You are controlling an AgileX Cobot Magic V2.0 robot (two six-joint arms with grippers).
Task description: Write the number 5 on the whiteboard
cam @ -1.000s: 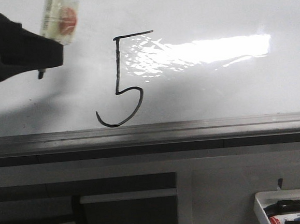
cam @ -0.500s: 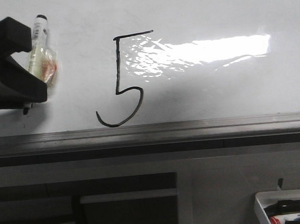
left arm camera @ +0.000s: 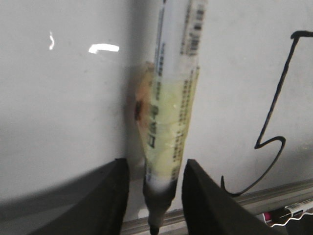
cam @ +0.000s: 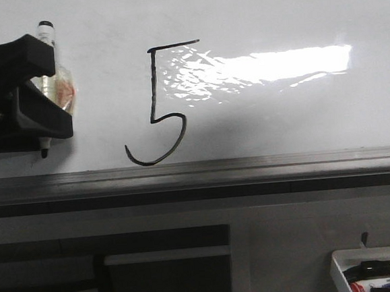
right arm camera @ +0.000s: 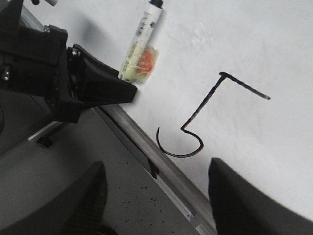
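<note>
On the whiteboard [cam: 280, 112], left of the bright light reflection, stands the number 5 [cam: 158, 105] in thin black strokes: a flat top bar, a straight stem, and a hooked tail that ends just above the grey rail [cam: 197, 173] along the board's lower edge. The top bar's right end runs into the glare.

Left of the figure and clear of it, the left gripper [cam: 42, 90] has a marker [cam: 50, 63] between its black fingers [left arm camera: 110, 196], with a gap beside the barrel. The marker is roughly upright, its dark tip pointing down near the rail and its capless rear end sticking up above the fingers. A yellowish wrap with an orange-red patch covers the middle of the barrel. Whether the tip touches the board cannot be told.

The right gripper [right arm camera: 156, 200] shows only in its own wrist view, where its two dark fingers stand well apart with nothing between them.

At the lower right of the front view, a small white tray [cam: 340, 270] holds several markers lying down.
</note>
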